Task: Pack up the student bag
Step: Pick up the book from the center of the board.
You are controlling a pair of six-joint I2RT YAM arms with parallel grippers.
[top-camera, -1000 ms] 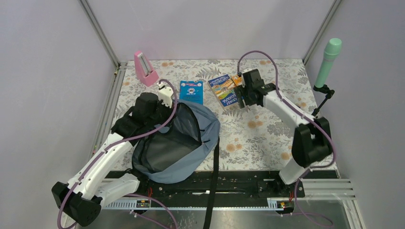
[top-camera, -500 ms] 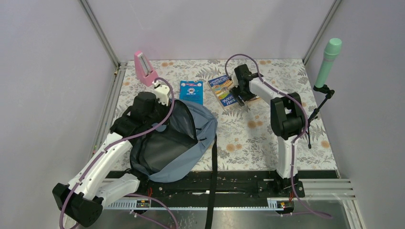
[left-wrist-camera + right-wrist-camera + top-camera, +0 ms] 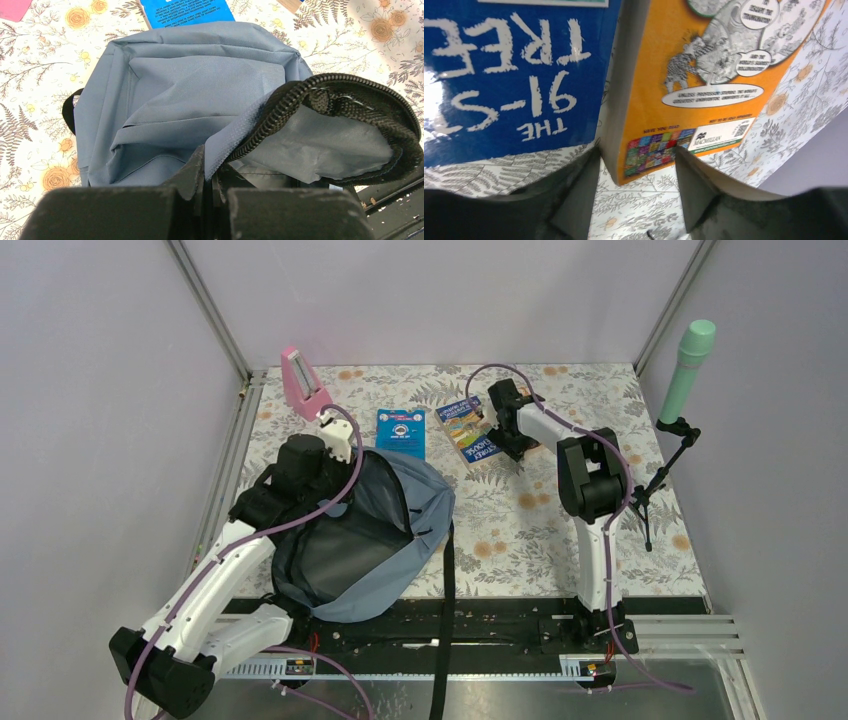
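Grip: left claw (image 3: 209, 172) pinches student bag (image 3: 200, 85) rim; right claw (image 3: 636, 155) spread astride orange book (image 3: 674, 75).

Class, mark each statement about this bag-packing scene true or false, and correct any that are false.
1. The left end effector is shut on the zipper edge of the student bag. True.
2. The pink metronome is inside the bag. False: it stands on the table, at the far left corner.
3. The right end effector has its jaws open on either side of the orange book. True.
4. The bag is zipped closed. False: it is open, showing its dark lining.
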